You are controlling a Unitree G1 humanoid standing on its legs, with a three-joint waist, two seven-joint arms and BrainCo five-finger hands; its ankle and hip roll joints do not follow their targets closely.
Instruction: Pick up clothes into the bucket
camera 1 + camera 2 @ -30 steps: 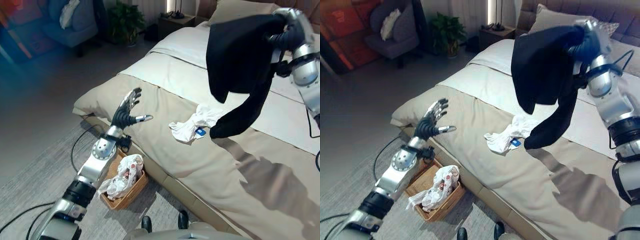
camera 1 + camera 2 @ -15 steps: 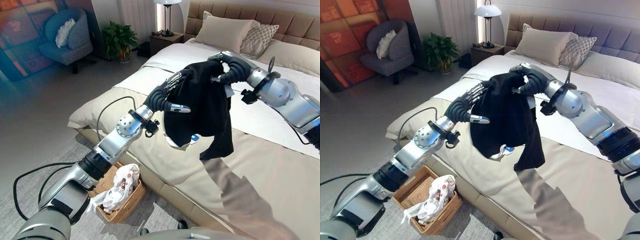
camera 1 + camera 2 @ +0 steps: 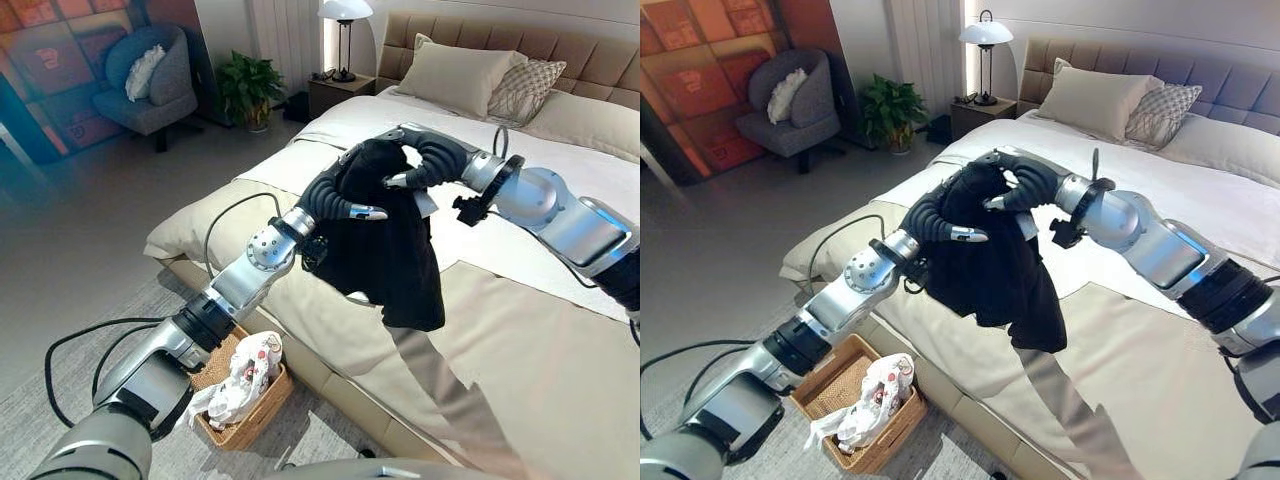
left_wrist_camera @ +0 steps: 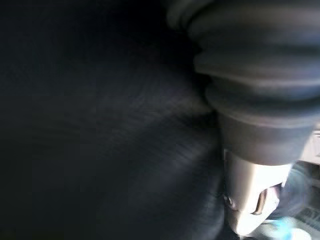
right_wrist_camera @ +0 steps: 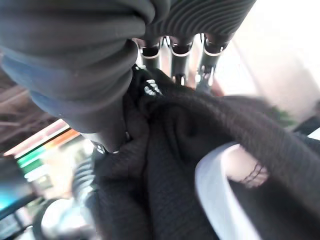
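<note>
Second nearest, the wicker basket (image 3: 243,405) on the floor already holds pale clothes, while above the bed (image 3: 520,340) the right hand (image 3: 1018,186) clenches the black garment (image 3: 395,250) and the left hand (image 3: 338,193) presses it, grip unreadable, so the trailing hem could snag or miss the basket.

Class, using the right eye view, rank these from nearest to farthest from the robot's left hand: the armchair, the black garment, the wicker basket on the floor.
1. The black garment, in contact with the left hand and hanging above the bed.
2. The wicker basket, below on the floor beside the bed.
3. The armchair, far off by the back wall on the robot's left.
</note>
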